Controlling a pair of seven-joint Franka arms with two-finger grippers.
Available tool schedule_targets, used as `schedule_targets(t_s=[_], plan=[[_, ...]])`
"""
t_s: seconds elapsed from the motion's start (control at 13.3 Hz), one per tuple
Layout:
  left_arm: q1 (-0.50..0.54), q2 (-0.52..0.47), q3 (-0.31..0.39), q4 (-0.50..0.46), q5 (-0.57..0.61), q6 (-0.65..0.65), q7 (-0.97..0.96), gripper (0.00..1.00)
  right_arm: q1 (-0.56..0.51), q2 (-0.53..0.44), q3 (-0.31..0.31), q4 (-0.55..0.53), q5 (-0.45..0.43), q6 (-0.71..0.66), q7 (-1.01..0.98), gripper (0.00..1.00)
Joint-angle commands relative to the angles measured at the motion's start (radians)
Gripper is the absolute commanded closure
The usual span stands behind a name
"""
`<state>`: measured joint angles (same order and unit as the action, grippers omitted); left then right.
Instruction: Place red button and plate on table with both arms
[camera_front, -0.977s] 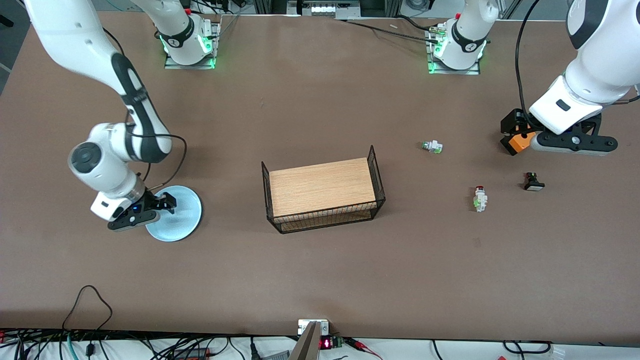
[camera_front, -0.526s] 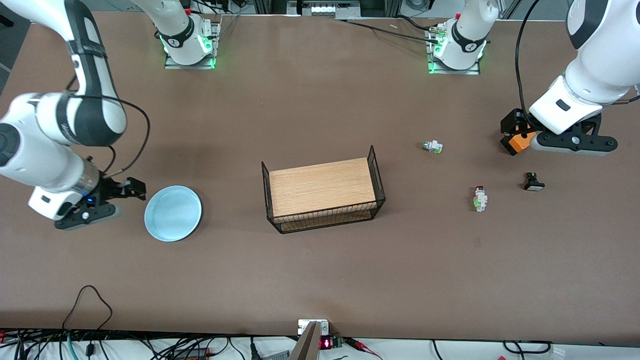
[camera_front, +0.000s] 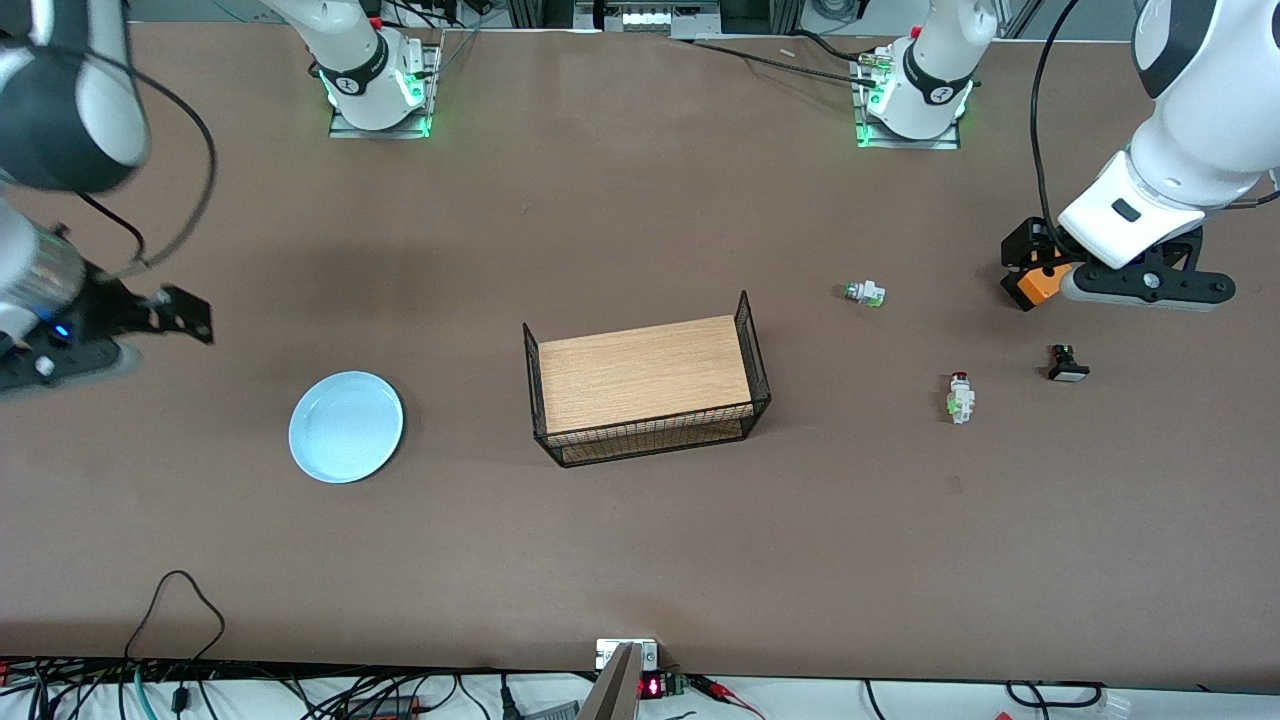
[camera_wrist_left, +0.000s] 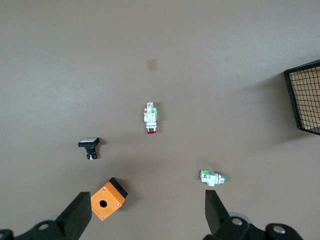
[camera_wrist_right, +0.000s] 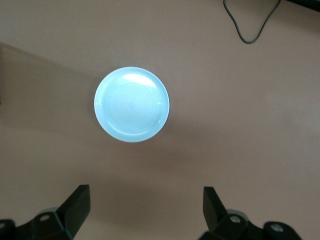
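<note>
The pale blue plate (camera_front: 346, 427) is lying flat and bare on the brown desk (camera_front: 620, 560), toward the right arm's end from the wire-sided wooden rack (camera_front: 645, 388), well apart from it and nothing touching it; judging by that, its part of the job looks done. The right gripper (camera_front: 150, 315) is hanging over bare desk, off to that same end from the rack, its jaws standing wide and carrying nothing, the plate showing whole in its wrist view. The red button (camera_front: 961, 397) is lying on its side on the desk toward the left arm's end from the rack, green mark showing, red cap pointing away from the front camera. Two other switches are sitting near it: a white one with a green end (camera_front: 865, 293) and a black one with a white cap (camera_front: 1067, 364). The left gripper (camera_wrist_left: 146, 216) is waiting over an orange box (camera_front: 1038, 284), jaws spread wide and gripping nothing, presumably because the button is already down.
</note>
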<state>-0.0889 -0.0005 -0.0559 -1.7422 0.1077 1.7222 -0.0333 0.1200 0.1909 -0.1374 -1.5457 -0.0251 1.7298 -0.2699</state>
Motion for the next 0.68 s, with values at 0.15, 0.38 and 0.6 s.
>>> schedule_targets(t_s=[0.15,0.38,0.6], plan=[[-0.003,0.008,-0.001,0.026,-0.011,-0.023,-0.008,0.0,-0.002,-0.093,-0.007,-0.031,-0.013,-0.099,0.073,0.0],[-0.003,0.008,-0.001,0.026,-0.011,-0.023,-0.004,0.0,-0.025,-0.148,-0.002,-0.054,-0.029,-0.229,0.202,0.0],[-0.002,0.008,-0.001,0.027,-0.013,-0.018,0.003,0.0,-0.078,-0.205,0.065,-0.091,-0.027,-0.217,0.222,0.0]])
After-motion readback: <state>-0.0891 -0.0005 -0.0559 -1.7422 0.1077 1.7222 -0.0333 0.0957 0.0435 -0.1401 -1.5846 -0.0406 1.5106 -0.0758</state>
